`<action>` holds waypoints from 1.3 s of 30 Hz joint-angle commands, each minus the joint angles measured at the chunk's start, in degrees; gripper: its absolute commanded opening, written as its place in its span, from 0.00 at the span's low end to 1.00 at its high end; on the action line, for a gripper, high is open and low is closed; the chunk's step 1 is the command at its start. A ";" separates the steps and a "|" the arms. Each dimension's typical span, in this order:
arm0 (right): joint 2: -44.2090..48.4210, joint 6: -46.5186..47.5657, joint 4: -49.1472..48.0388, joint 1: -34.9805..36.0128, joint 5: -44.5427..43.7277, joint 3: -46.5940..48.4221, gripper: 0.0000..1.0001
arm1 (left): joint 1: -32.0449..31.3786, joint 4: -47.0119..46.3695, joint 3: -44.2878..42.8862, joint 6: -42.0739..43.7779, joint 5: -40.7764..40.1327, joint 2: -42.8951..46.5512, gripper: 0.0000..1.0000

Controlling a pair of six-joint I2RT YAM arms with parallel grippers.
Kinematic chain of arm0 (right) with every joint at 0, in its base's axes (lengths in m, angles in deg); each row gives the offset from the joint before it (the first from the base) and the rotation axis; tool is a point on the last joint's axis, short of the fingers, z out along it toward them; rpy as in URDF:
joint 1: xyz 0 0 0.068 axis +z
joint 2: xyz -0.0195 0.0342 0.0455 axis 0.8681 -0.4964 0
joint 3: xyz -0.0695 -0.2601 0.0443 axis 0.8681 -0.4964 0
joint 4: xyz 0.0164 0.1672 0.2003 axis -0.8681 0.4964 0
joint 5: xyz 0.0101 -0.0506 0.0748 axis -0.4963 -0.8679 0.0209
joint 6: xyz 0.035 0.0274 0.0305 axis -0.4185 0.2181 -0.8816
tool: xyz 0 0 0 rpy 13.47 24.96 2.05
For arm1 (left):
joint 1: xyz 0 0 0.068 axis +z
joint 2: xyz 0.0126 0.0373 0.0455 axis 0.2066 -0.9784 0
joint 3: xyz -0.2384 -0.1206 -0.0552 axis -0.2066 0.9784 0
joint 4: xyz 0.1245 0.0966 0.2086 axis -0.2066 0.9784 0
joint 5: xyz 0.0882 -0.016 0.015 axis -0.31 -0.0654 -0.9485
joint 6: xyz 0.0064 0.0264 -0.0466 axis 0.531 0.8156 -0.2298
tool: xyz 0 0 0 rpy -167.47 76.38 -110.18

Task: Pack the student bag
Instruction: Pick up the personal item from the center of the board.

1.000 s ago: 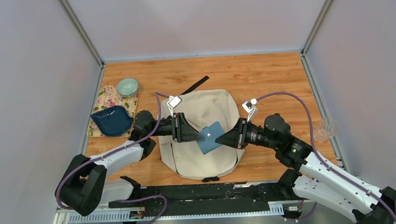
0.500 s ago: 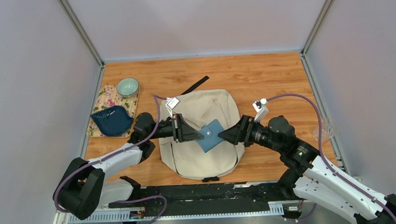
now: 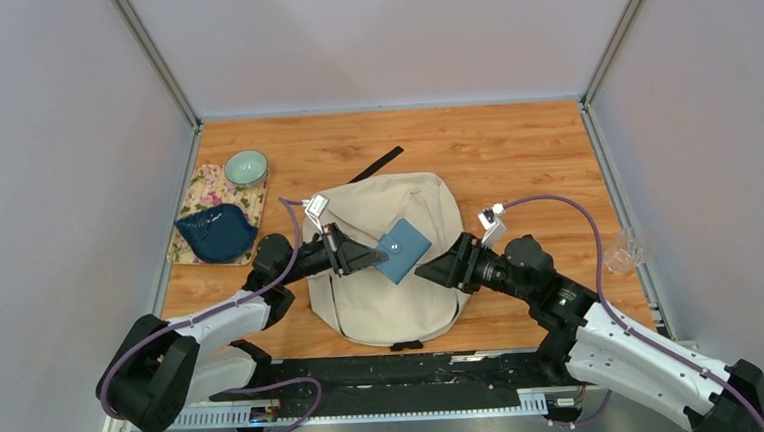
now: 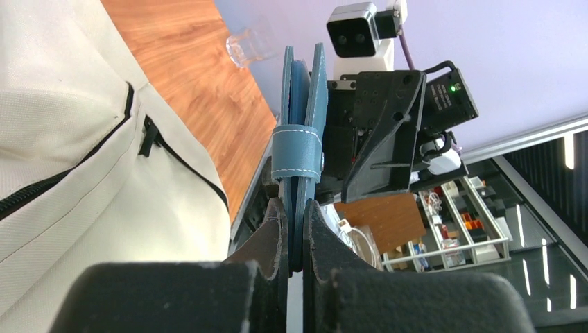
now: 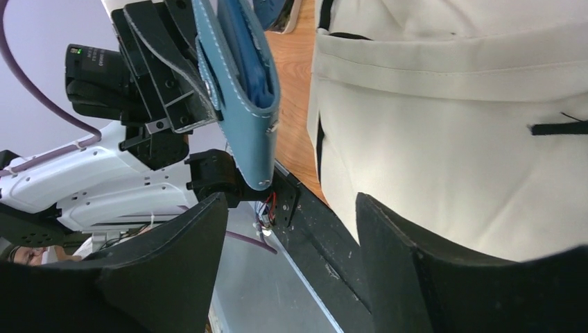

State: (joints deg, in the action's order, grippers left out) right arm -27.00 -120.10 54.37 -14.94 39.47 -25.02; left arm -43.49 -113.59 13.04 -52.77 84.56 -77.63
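Note:
The cream student bag (image 3: 397, 197) lies flat in the middle of the table, its black zippers showing in the left wrist view (image 4: 69, 139). Above it, my left gripper (image 3: 373, 260) is shut on the edge of a small blue wallet-like pouch (image 3: 403, 251), which lies flat between the fingers (image 4: 299, 139). My right gripper (image 3: 423, 271) faces it from the right, open and just clear of the pouch. In the right wrist view the pouch (image 5: 239, 90) hangs beyond the spread fingertips (image 5: 201, 229), with the bag (image 5: 451, 139) to the right.
A floral mat at the left holds a dark blue leaf-shaped dish (image 3: 216, 234) and a pale green bowl (image 3: 245, 167). A black strap (image 3: 375, 163) lies behind the bag. A clear glass (image 3: 623, 251) stands at the table's right edge.
The pouch passed from my right gripper to my left: the left shut on it, the right opened and drew back a little. The left has since turned the pouch a little.

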 commanded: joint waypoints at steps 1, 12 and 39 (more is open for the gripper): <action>-2.53 -1.24 -10.00 0.76 1.15 2.11 0.68 | -0.77 -4.58 -0.04 -1.14 -1.86 1.31 0.00; -8.07 -4.32 -17.74 1.55 0.53 2.11 0.56 | -2.18 -6.07 0.40 -2.37 -3.27 0.70 0.00; -8.07 -6.26 -21.78 2.43 0.44 1.06 0.38 | -3.58 -9.67 0.58 -4.92 -4.85 -0.97 0.00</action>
State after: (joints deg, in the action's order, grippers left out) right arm -36.44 -126.22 35.79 -12.99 40.26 -24.84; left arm -46.75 -119.62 14.20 -57.45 80.01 -78.27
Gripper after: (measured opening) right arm 0.389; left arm 0.042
